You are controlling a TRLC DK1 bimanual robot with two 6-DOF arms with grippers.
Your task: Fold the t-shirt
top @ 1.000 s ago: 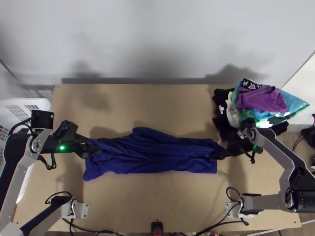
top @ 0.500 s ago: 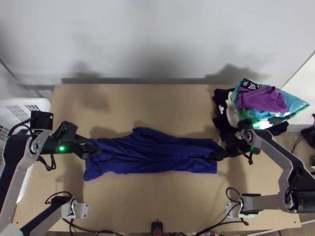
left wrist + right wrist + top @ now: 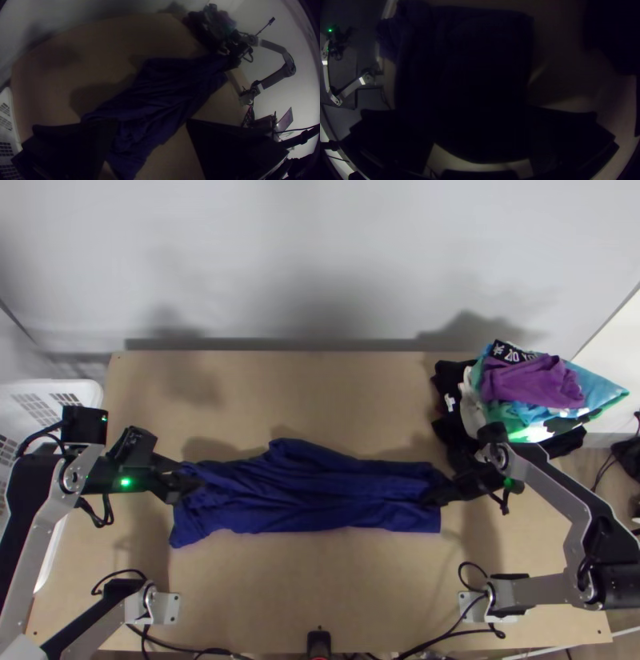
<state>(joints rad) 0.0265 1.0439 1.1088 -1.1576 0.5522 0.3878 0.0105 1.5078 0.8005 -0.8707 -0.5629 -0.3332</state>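
Left gripper and right gripper both open, t-shirt between the right one's fingers only; mid-fold imo, pinch the ends next.

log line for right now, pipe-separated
dark blue cloth t-shirt: long wrinkled strip on light wooden table | left gripper: open, at one end | right gripper: open, at opposite end

Shirt: collar and sleeves lost in dark creases; nine o'clock end partly covered by the left gripper, three o'clock end by the right gripper.
Basket: nine o'clock, cut off by the top view's edge.
Clothes pile: two o'clock, partly behind the right arm.
Right wrist view: too dark to trace the shirt's folds.
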